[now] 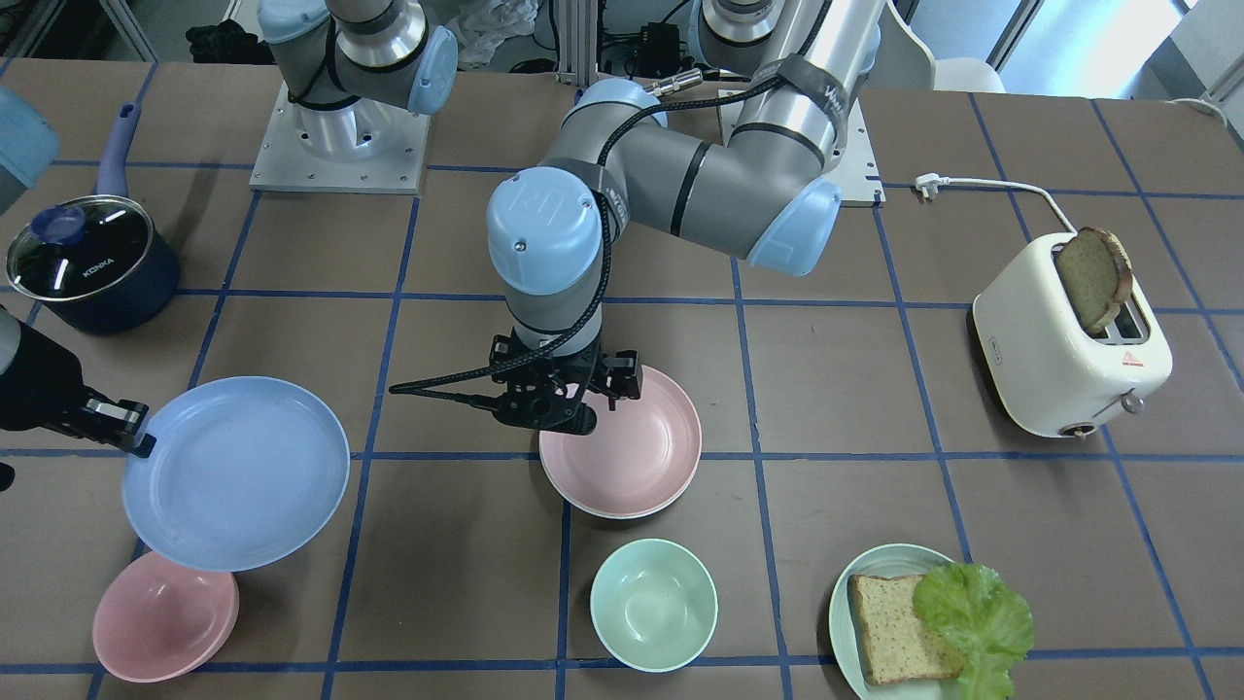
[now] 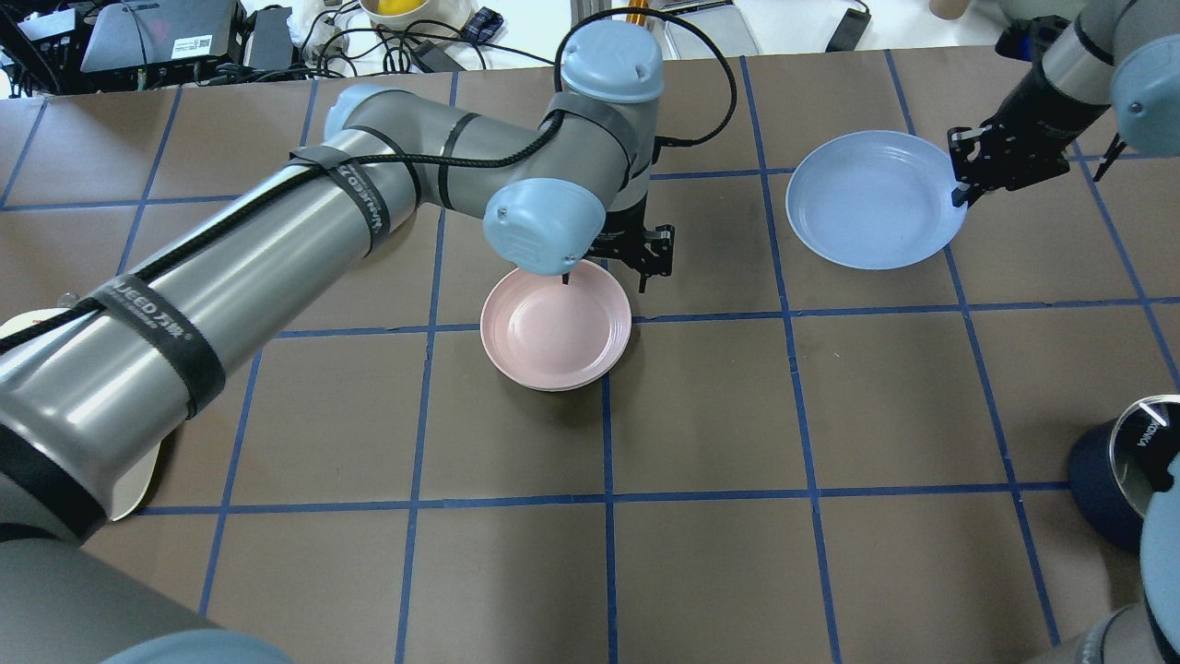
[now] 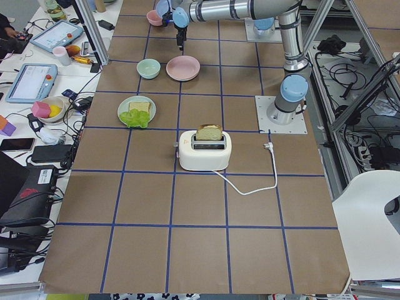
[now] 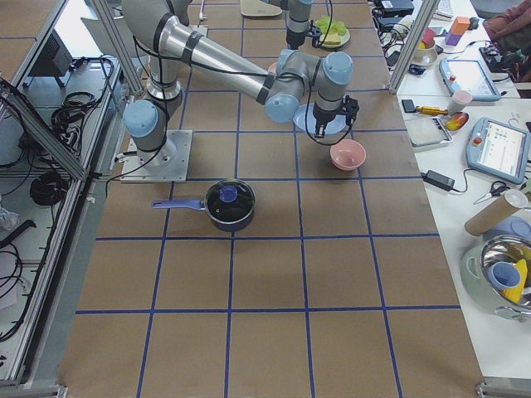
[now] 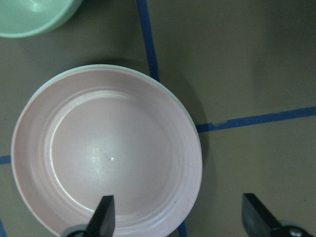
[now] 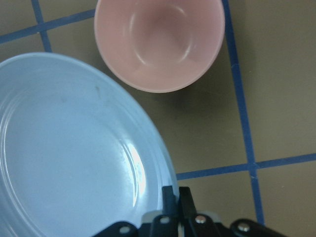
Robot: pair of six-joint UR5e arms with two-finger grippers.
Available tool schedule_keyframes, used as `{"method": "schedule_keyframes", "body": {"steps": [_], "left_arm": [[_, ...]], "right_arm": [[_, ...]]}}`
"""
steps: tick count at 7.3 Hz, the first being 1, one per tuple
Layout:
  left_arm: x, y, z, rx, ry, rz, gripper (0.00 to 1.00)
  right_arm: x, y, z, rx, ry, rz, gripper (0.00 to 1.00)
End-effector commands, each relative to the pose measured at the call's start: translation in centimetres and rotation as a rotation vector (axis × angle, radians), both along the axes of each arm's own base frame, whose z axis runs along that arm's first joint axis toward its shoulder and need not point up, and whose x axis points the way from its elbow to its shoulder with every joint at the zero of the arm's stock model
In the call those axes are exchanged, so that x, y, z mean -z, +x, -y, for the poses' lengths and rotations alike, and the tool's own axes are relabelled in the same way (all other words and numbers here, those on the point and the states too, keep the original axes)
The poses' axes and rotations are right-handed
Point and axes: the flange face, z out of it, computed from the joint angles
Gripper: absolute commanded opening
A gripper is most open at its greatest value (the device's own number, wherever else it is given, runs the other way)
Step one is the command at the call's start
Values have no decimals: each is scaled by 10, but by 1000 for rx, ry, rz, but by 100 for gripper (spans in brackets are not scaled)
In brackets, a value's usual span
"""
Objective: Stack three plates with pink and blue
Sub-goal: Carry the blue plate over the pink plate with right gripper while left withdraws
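A robotics lab is seen: a brown table (image 3: 200,250) gridded in blue tape, arms bolted to a metal base plate (image 3: 262,125), a teach pendant (image 3: 28,81) and cables (image 3: 334,45) alongside.

A toaster (image 1: 1054,365) holds bread (image 1: 1093,277); a saucepan (image 1: 92,267), mint bowl (image 1: 653,605), pink bowl (image 1: 160,617) and green plate (image 1: 875,561) stand apart.

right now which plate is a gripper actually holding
The light blue plate: the right gripper is shut on its rim. The pink plate rests on the cream-white plate on the table, the left gripper open above it, gripping nothing.
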Motion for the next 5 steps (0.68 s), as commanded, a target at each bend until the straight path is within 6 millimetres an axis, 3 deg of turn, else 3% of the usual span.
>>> {"method": "schedule_keyframes", "body": {"steps": [1,3,5], "left_arm": [[-64,77,5,-42,18,-20,100],[-125,121,-16,-96,-43,-31,100],[-178,136,-41,-114,-129,-56,100]], "right_arm": [[0,85,-2,39,25,1,0],[7,166,-17,76,51,-4,0],[23,240,-42,101,18,-5,0]]}}
